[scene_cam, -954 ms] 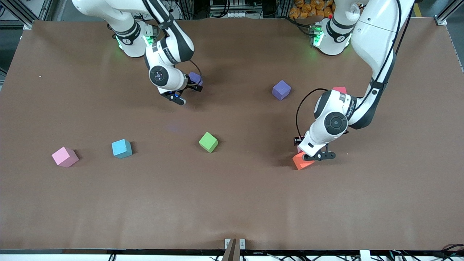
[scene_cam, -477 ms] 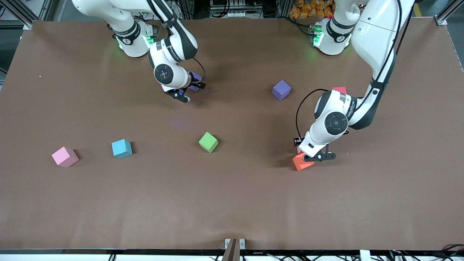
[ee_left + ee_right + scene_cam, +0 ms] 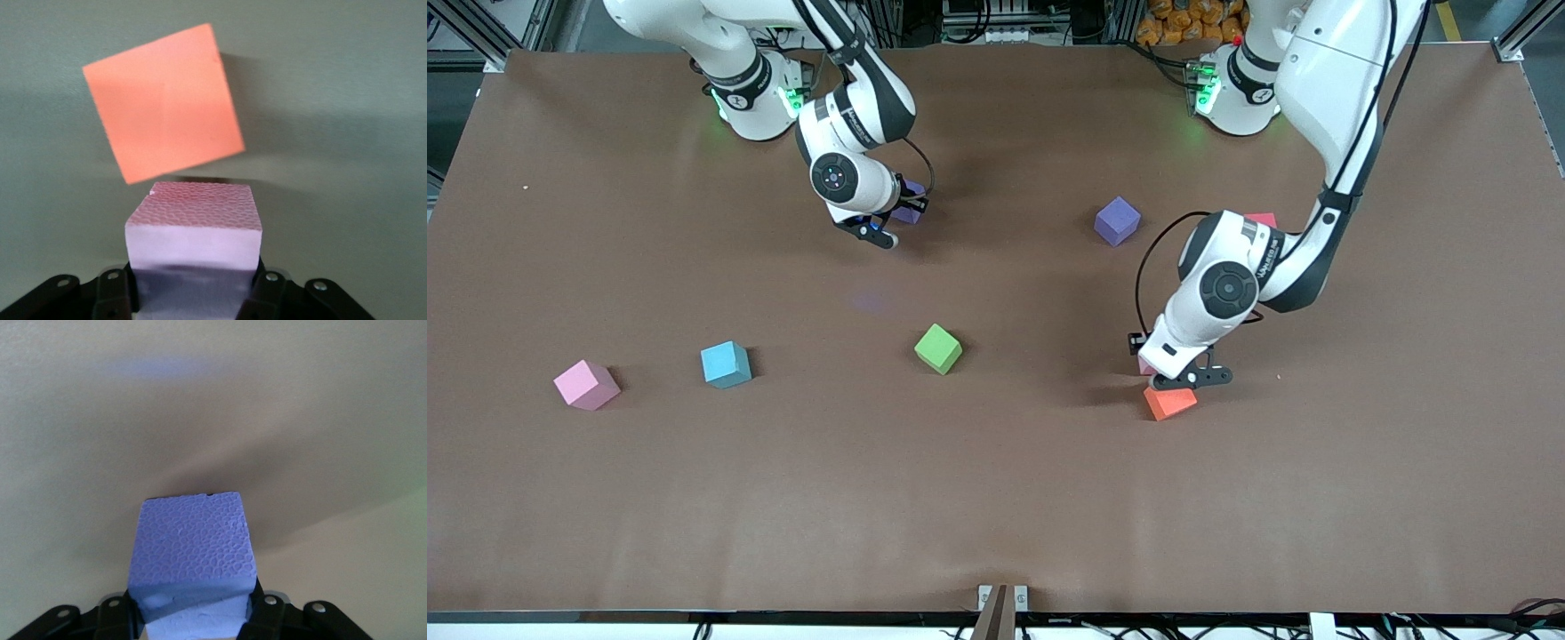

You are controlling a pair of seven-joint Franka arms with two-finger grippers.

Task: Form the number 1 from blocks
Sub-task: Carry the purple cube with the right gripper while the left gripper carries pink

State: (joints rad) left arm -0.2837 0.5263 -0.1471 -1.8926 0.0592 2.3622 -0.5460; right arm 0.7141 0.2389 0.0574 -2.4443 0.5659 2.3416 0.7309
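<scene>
My left gripper (image 3: pixel 1163 373) (image 3: pixel 193 293) is shut on a pale pink block (image 3: pixel 193 227) (image 3: pixel 1144 365) and hangs just over the table. An orange block (image 3: pixel 1170 402) (image 3: pixel 163 100) lies on the table right beside it, apart from the pink one. Near the right arm's base, my right gripper (image 3: pixel 887 222) (image 3: pixel 193 613) is shut on a purple block (image 3: pixel 192 543) (image 3: pixel 912 210), low at the table. A second purple block (image 3: pixel 1117 220), a green block (image 3: pixel 938 348), a light blue block (image 3: pixel 725 364) and another pink block (image 3: pixel 586 384) lie scattered and apart.
A crimson-red cube (image 3: pixel 1261 219) peeks out from under the left arm's forearm, toward the left arm's end. The brown table (image 3: pixel 996 498) has a wide bare strip along its edge nearest the front camera.
My right gripper has shifted slightly toward the left arm's end and shut on the purple block. My left gripper has shifted slightly toward the right arm's end with the pink block, and the orange block now lies free.
</scene>
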